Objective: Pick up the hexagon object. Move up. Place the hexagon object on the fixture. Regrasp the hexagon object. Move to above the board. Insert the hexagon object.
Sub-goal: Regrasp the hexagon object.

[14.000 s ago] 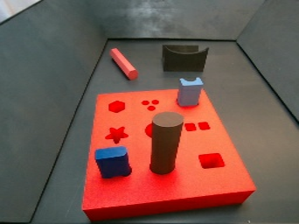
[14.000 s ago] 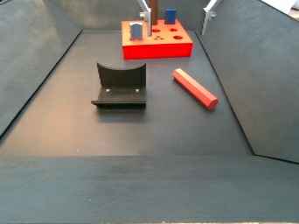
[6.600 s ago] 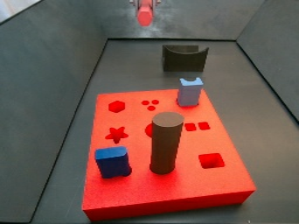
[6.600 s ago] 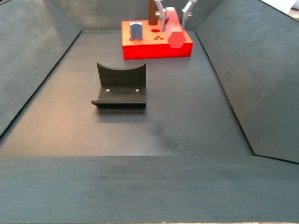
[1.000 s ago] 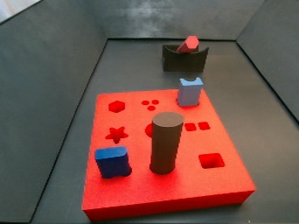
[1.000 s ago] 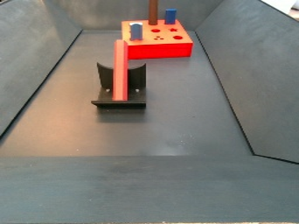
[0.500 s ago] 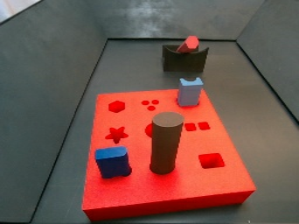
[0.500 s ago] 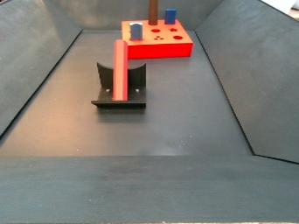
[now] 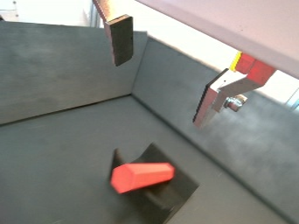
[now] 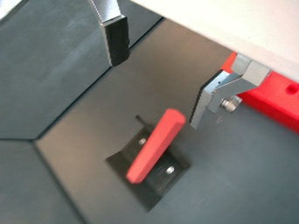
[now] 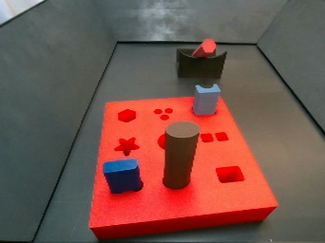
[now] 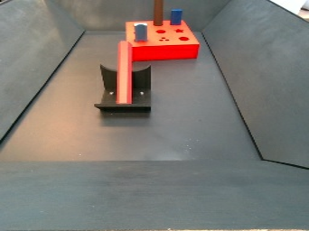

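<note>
At the upper centre of a side view, the hexagon object (image 11: 207,46) leans in the notch of the fixture (image 11: 199,65), with its top end free. Seen from the wrist, the gripper (image 10: 163,66) is released and empty; its 2 fingers (image 10: 114,39) stand wide apart above the rod, touching nothing. The gripper does not appear in either side view.

I judge that the step in hand is the regrasp. To do it well, the gripper should come down centred over the rod, with the pads facing 2 flat sides, and close near the upper end so that the rod does not tilt. The board (image 12: 163,43) lies well apart, with its hexagon hole (image 11: 127,115) open.
</note>
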Motion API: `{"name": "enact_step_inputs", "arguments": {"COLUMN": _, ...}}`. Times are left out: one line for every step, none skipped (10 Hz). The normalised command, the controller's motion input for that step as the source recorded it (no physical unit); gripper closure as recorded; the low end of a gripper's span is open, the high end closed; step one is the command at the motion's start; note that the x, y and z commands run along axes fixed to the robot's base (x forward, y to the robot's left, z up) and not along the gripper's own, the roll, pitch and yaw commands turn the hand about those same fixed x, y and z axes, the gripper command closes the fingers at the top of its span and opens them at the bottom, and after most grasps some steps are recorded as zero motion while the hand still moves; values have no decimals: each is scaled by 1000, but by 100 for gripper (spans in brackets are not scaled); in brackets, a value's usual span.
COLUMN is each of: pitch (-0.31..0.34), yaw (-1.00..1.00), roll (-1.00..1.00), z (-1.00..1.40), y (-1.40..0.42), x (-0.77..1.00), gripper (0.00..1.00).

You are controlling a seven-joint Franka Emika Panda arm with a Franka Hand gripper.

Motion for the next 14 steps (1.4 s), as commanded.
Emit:
{"name": "enact_step_inputs", "arguments": {"pitch": 78, "yaw": 59, "roll": 1000, "z": -2, "y": -32, "x": 67, "gripper": 0}}
{"name": "enact_step_inputs", "arguments": {"pitch": 98, "yaw": 67, "roll": 1000, "z": -2, "y": -36, "x": 79, "gripper": 0}}
{"name": "enact_step_inputs", "arguments": {"pitch": 118, "yaw": 78, "roll": 1000, "z": -1, "y": -39, "x": 86, "gripper": 0}}
{"name": "enact_step_inputs", "arguments": {"pitch": 138, "yaw": 95, "roll": 1000, "z": 0, "y": -42, "x": 90, "gripper": 0}}
{"name": "enact_step_inputs", "arguments": {"pitch": 170, "yaw": 127, "roll": 1000, "z": -6, "y": -45, "x": 94, "gripper": 0}}
{"name": "enact_step_inputs", "arguments": {"pitch": 195, "yaw": 162, "roll": 971, "z": -3, "y": -47, "x": 99, "gripper": 0}}
{"name": "enact_step_inputs", "arguments": {"pitch": 184, "yaw": 179, "roll": 780, "z": -8, "y": -48, "x": 102, "gripper": 0}}
{"name": "enact_step_inputs", "arguments": {"pitch": 153, "yaw": 199, "roll": 526, "z": -8, "y": -53, "x": 103, "gripper": 0}}
{"name": "enact_step_inputs", "arguments": {"pitch": 127, "yaw": 211, "roll": 356, "z": -2, "y": -44, "x": 98, "gripper": 0}}
{"name": "enact_step_inputs", "arguments": {"pitch": 91, "yaw": 215, "roll": 251, "z": 4, "y": -37, "x": 90, "gripper": 0}}
{"name": "enact_step_inputs", "arguments": {"pitch": 44, "yaw": 211, "roll": 197, "z": -3, "y": -41, "x": 79, "gripper": 0}}
{"name": "enact_step_inputs", "arguments": {"pitch": 18, "yaw": 200, "roll": 180, "z": -9, "y": -47, "x": 78, "gripper": 0}}
{"name": "enact_step_inputs", "arguments": {"pitch": -30, "yaw": 117, "roll": 116, "z": -1000, "y": 44, "x": 32, "gripper": 0}}
{"name": "enact_step_inputs", "arguments": {"pitch": -36, "yaw": 104, "roll": 114, "z": -1000, "y": 44, "x": 34, "gripper": 0}}
